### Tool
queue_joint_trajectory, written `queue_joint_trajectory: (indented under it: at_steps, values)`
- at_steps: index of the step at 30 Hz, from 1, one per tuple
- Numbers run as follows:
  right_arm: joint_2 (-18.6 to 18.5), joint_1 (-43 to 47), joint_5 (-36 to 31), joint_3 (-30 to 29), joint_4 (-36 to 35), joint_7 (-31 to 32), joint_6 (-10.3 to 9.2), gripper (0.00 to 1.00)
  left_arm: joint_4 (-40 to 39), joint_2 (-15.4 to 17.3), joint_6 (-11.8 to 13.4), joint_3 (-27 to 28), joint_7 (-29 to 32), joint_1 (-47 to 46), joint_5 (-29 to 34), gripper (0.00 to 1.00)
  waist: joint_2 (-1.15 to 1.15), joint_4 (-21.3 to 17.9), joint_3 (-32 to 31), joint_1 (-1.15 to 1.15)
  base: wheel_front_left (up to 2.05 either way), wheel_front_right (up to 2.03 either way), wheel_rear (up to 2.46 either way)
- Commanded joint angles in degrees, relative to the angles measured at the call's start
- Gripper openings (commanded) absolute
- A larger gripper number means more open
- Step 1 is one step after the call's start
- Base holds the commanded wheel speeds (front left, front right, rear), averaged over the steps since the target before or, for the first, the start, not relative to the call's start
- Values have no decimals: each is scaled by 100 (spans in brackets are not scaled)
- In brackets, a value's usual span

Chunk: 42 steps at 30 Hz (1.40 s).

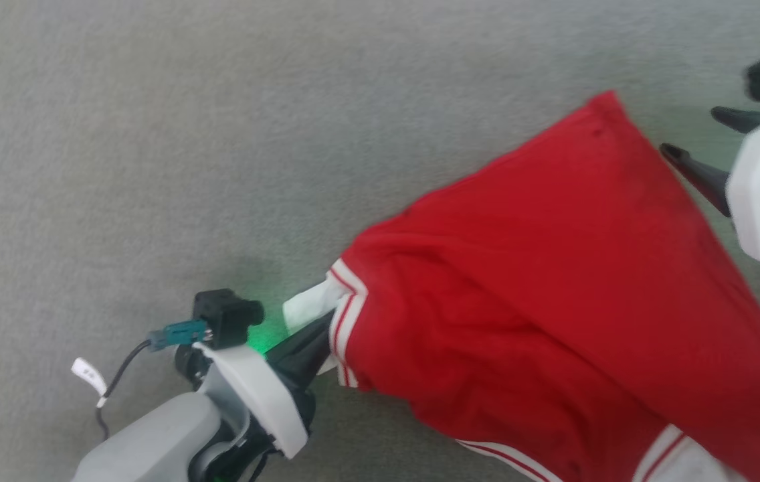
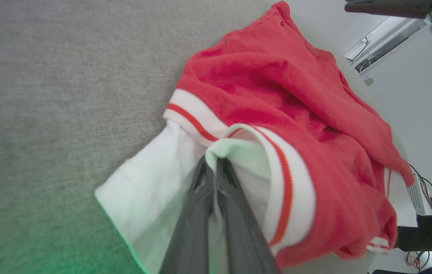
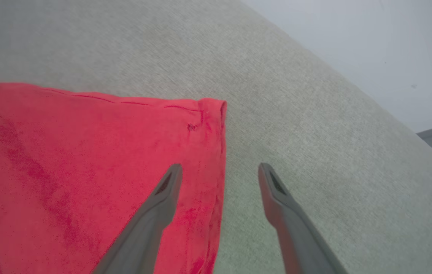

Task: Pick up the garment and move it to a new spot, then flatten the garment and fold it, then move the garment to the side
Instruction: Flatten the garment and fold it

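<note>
The garment (image 1: 554, 281), a red T-shirt, lies spread over the grey worktop (image 1: 219, 134). It takes up the lower right of the head view, running from a pointed corner at the upper right down past the bottom edge. A white sleeve end with red stripe trim sits at its left side, near bottom centre of the frame.

The left gripper (image 1: 316, 338) is at the lower left of the head view. Its fingers are closed tight on the white sleeve end. In the left wrist view the white cloth is pinched between them and bunches over the tips. A green glow (image 1: 259, 335) falls on the worktop just beside it.

The right gripper (image 1: 691, 130) is at the upper right edge of the head view, just beside the garment's corner. Its fingers are spread wide and hold nothing. In the right wrist view one finger is over the red hem near the corner and the other over bare worktop, with the hem edge between them. The tips do not touch the cloth or the worktop.
</note>
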Motion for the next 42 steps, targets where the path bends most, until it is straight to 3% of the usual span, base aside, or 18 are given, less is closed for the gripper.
queue_joint_trajectory:
  at_steps: [1,6,13,14,15,16,17,21,30,32,37,42]
  values:
    - [3,-219,-38,193,191,41,-11,100,11,-59,14,-35,-21,-92,22,0,0,218,219,0,0,0,0]
    - [44,-923,11,1035,1024,29,-11,100,67,-245,14,-125,-5,-266,48,0,0,417,425,0,0,0,0]
    - [-64,-1339,209,2079,1553,13,-10,100,119,-390,15,-178,-3,-363,54,0,0,538,543,0,0,0,0]
    - [-71,-1379,291,2213,1619,18,-8,63,129,-408,15,-182,-3,-365,52,0,0,541,546,0,0,0,0]
    - [-79,-1406,360,2345,1652,31,-8,36,140,-419,15,-186,-3,-367,47,0,0,540,547,0,0,0,0]
    - [-93,-1450,441,2454,1696,2,-8,13,151,-428,15,-193,-3,-368,38,0,0,537,541,0,0,0,0]
    - [-104,-1497,523,2509,1748,-68,-8,0,161,-434,15,-203,-3,-368,25,0,0,533,528,0,0,0,0]
    - [-123,-1760,749,2561,1939,-532,-14,0,179,-369,15,-147,-4,-390,-74,0,0,485,421,0,0,0,0]
    - [57,-2185,1249,2095,2614,-1653,-12,0,274,120,15,5,-11,-911,-198,0,0,165,93,0,0,0,0]
    - [188,-2396,1325,1831,2961,-2017,-13,0,267,326,15,-8,22,-1353,-362,0,0,21,82,0,0,0,0]
    - [413,-2937,1262,1300,3686,-2644,-14,0,497,469,16,98,300,-2456,-770,0,0,-160,244,0,0,0,0]
    - [604,-3753,1016,854,4364,-3242,-19,0,1066,332,17,480,481,-3844,-1214,0,0,-317,491,0,0,0,0]
